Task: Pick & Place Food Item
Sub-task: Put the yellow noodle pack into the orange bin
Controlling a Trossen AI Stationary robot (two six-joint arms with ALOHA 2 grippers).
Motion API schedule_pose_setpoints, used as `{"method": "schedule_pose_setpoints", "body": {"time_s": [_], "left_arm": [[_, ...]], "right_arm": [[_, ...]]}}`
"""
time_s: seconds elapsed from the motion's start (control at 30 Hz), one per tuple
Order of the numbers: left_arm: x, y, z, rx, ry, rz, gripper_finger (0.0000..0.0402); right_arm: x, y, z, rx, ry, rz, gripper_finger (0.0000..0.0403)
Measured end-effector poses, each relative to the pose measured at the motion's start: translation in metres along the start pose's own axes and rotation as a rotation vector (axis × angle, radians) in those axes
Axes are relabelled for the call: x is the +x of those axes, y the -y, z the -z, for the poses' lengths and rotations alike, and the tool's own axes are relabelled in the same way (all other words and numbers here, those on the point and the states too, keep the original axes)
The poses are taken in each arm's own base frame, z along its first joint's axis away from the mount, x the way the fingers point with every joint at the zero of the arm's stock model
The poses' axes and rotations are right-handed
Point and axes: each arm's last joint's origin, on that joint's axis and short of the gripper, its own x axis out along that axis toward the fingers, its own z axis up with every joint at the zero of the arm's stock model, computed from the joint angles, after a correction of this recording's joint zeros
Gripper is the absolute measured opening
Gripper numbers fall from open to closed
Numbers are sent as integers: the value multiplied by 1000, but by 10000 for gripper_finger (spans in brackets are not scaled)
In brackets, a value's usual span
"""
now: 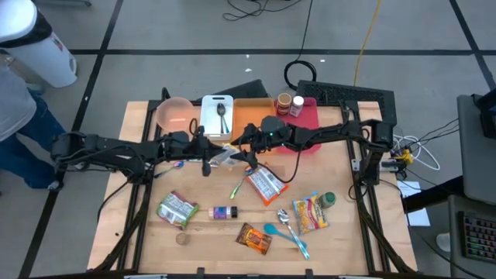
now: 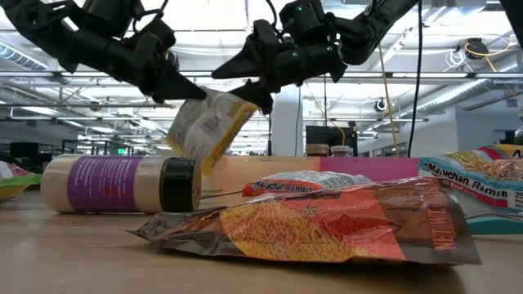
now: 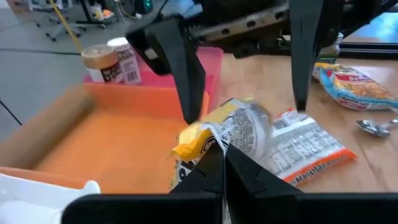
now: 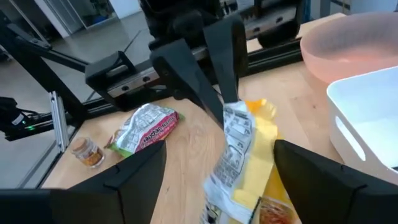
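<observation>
Above the desk (image 1: 333,248), the left gripper (image 3: 219,163) is pinching a yellow food packet (image 2: 208,126) with fingers pressed together, while the right gripper (image 4: 214,165) is spreading its fingers around it.

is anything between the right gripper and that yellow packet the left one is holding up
Nothing visible. The left gripper is shut on the yellow packet above the table, and the right gripper stands open with its fingers on either side of it.

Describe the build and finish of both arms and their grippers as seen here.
Both arms are dark, nearly black, jointed links. The left gripper and right gripper each end in two flat, tapering black fingers. Small green indicator lights glow on the right arm's wrist housing. No markings are legible.
</observation>
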Motion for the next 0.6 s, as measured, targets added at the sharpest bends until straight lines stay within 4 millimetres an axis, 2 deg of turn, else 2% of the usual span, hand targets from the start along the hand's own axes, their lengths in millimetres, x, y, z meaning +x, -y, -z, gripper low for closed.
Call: {"method": "schedule_pose_setpoints", "body": {"time_s": [0.2,0.33,0.6], "left_arm": [[0,4,-1,23,1,-40,1],[0,5,-1,27,2,-47,2],[0,6,-1,33,2,-68,1]], "right_arm": [[0,1,3,9,-26,17,256],[0,3,3,-1,-11,92,231],[0,3,4,-3,-30,96,188]]}}
